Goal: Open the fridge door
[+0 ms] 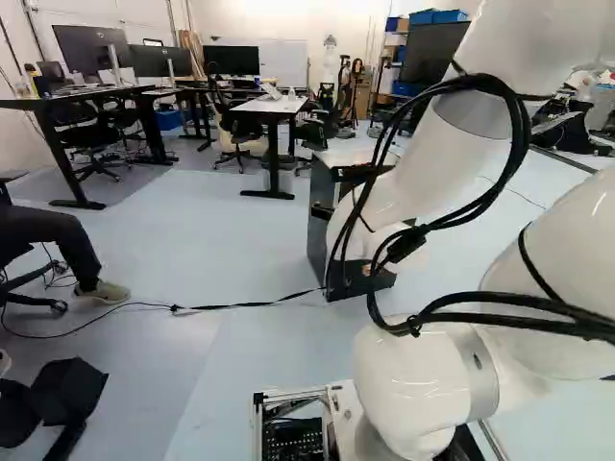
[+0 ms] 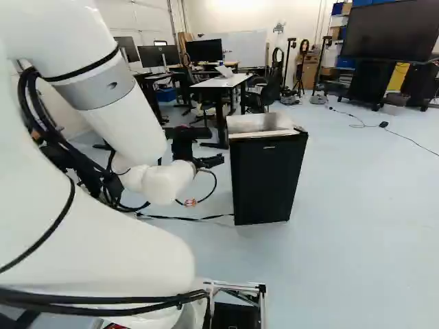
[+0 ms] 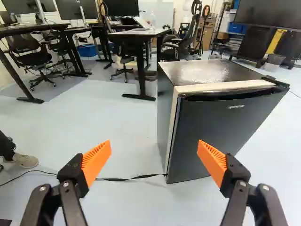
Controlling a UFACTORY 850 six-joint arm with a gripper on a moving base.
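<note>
In the right base view my gripper (image 2: 209, 162) reaches toward the small black fridge (image 2: 267, 177) from its left side. The wrist view shows the gripper (image 3: 154, 162) with its orange-padded fingers wide apart and nothing between them. Ahead of it stands the fridge (image 3: 164, 108), upright, with its dark door (image 3: 225, 132) facing partly toward the camera. The door looks closed against the pale frame edge (image 3: 172, 127). One finger overlaps the door's lower part in that view; whether it touches cannot be told.
A black cable (image 3: 127, 179) runs over the floor to the fridge's foot. Behind the fridge stand a white-topped desk (image 2: 223, 81) and office chairs. A large screen (image 2: 389, 31) stands farther back. A seated person's leg (image 1: 48, 240) shows at the left of the left base view.
</note>
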